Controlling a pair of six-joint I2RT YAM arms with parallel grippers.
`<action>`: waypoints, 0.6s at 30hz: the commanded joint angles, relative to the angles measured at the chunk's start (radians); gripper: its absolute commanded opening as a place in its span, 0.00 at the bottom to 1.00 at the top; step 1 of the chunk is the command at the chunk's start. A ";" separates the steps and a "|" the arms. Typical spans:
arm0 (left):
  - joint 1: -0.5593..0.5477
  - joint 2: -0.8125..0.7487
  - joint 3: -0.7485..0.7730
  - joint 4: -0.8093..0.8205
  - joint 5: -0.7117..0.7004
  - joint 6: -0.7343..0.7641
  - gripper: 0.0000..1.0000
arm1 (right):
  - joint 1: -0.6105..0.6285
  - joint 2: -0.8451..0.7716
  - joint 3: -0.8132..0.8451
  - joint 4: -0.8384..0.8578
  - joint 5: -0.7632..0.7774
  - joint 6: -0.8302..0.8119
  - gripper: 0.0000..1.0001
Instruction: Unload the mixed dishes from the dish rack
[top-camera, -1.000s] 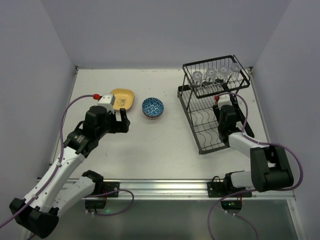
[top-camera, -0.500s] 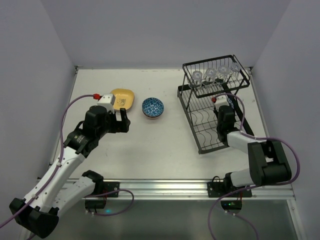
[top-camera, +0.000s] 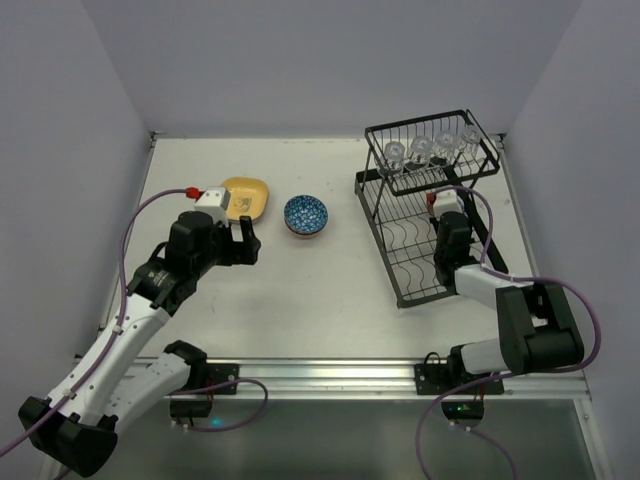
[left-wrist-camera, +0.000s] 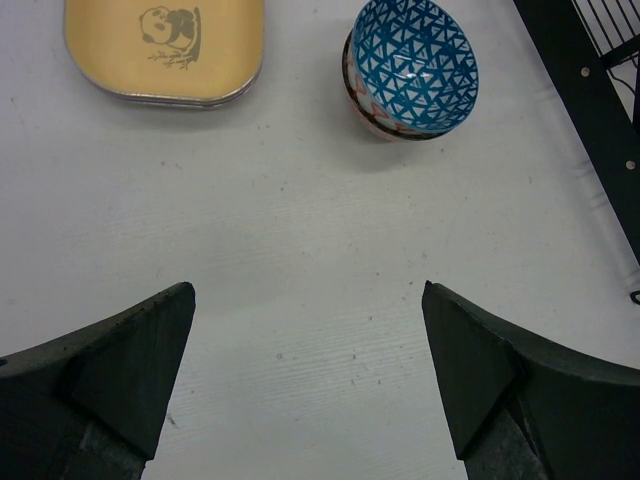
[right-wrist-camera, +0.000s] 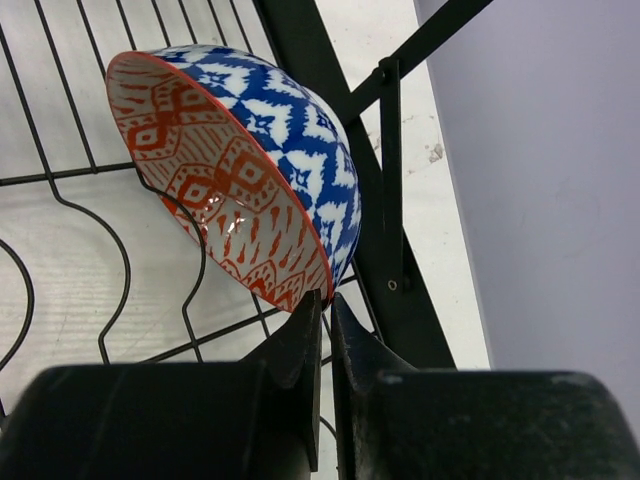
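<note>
The black wire dish rack (top-camera: 398, 290) stands at the right. Several clear glasses (top-camera: 432, 150) sit in its upper shelf. In the right wrist view a bowl (right-wrist-camera: 250, 170), blue outside and orange-red inside, leans on edge on the rack's wavy lower wires (right-wrist-camera: 60, 178). My right gripper (right-wrist-camera: 326, 300) is shut on that bowl's lower rim, the rim pinched between the fingertips. A yellow plate (top-camera: 245, 197) and a blue patterned bowl (top-camera: 305, 215) rest on the table left of the rack. My left gripper (left-wrist-camera: 308, 290) hangs open above the bare table just short of them.
In the left wrist view the blue bowl (left-wrist-camera: 412, 65) sits nested on another bowl with a reddish pattern (left-wrist-camera: 372, 122). The rack's black side frame (right-wrist-camera: 395, 170) runs just right of the held bowl. The purple wall (right-wrist-camera: 540, 180) stands close behind the rack.
My right gripper's jaws have closed from wide apart onto the bowl's rim, and that wrist has shifted slightly inside the rack. The left arm has not moved.
</note>
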 joint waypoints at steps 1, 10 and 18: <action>0.000 -0.010 -0.007 0.033 0.017 0.031 1.00 | -0.011 0.001 -0.016 0.051 0.043 -0.008 0.02; 0.000 -0.018 -0.009 0.036 0.017 0.031 1.00 | -0.025 -0.015 -0.034 0.095 0.028 -0.011 0.00; 0.000 -0.023 -0.010 0.038 0.017 0.030 1.00 | -0.025 -0.085 -0.057 0.118 0.005 -0.002 0.00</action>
